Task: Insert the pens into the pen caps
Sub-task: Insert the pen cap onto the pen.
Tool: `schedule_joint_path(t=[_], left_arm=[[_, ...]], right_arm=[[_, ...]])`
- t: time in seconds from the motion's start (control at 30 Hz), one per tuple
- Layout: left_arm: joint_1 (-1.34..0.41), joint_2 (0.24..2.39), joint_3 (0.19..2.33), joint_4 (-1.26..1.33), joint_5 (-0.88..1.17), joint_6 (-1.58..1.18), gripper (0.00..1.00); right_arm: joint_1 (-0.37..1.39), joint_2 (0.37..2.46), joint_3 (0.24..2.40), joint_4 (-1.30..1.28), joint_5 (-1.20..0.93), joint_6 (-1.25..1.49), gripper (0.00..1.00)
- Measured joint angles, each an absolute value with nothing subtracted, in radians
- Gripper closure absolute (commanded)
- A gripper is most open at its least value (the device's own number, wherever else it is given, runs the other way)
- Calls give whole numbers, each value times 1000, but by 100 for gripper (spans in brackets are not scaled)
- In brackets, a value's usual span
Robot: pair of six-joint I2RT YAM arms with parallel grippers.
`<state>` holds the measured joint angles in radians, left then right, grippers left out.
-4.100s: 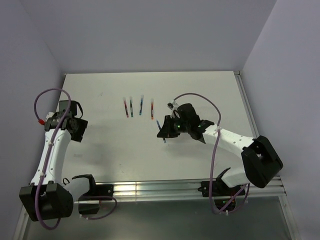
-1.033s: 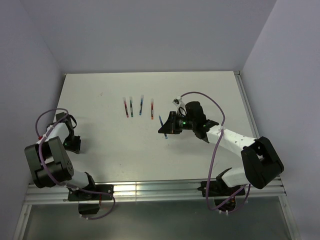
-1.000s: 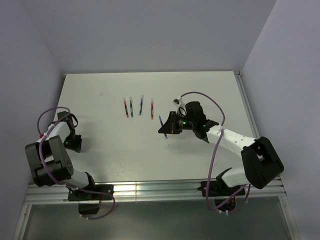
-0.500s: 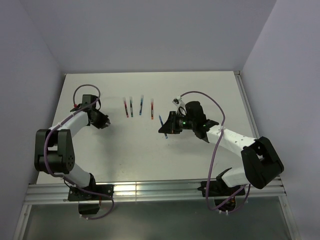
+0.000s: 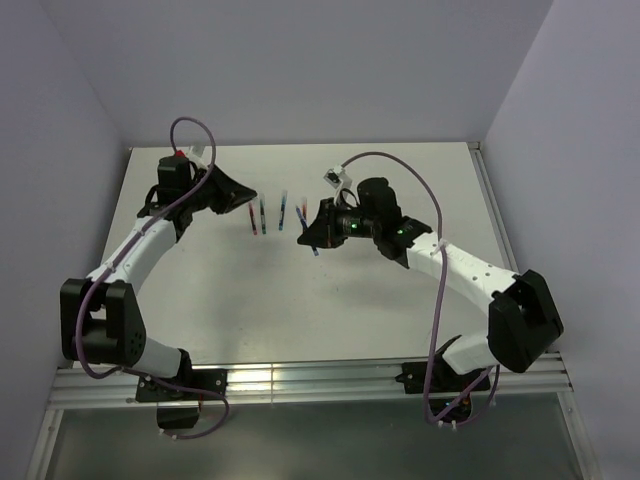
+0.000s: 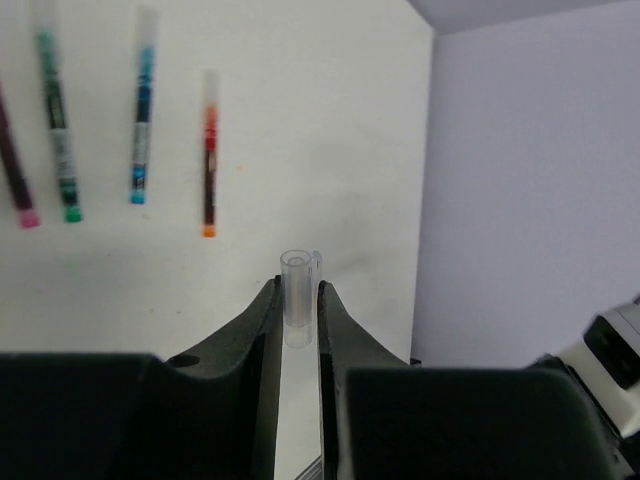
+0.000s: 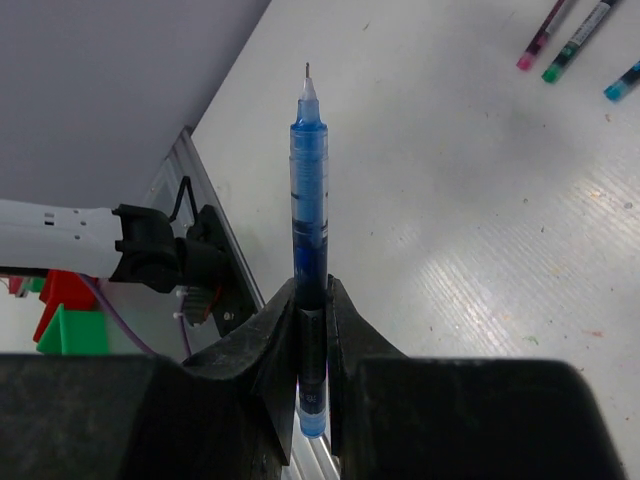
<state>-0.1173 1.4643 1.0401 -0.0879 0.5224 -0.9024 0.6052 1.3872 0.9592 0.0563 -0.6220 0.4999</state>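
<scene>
My left gripper (image 6: 298, 290) is shut on a clear pen cap (image 6: 299, 298), whose open end points forward above the table. From above, this left gripper (image 5: 248, 197) hovers just left of the row of pens. My right gripper (image 7: 313, 290) is shut on a blue pen (image 7: 308, 190), its fine tip pointing away from the fingers. Seen from the top, the right gripper (image 5: 306, 236) sits just right of the row, facing the left one. Several pens lie side by side on the table: magenta (image 5: 251, 216), green (image 5: 263, 214), light blue (image 5: 283, 211) and orange-red (image 6: 209, 150).
The white table (image 5: 400, 180) has a raised metal rail (image 5: 300, 380) along its near edge. Grey walls close in the back and both sides. The left arm's base and cable (image 7: 160, 260) show in the right wrist view.
The left arm has swung from the table's left edge up and right to the row of pens, now holding the cap. The right gripper has carried the blue pen left and slightly back.
</scene>
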Motion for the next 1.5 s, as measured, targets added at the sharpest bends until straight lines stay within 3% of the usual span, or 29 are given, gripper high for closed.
schedule_joint_path(t=[0.43,1.0,1.5], left_arm=[[-118,1395,972,171,761,-955,100],[-118,1385,884,595,836,-1248,100],[-159,1397,883,643,839,-1276,100]], right_arm=[[659,1525,1097,-48,-610,459,100],[692,1550,1199,-51,-599,486,100],[692,1550,1212,-62,-570,484,100]])
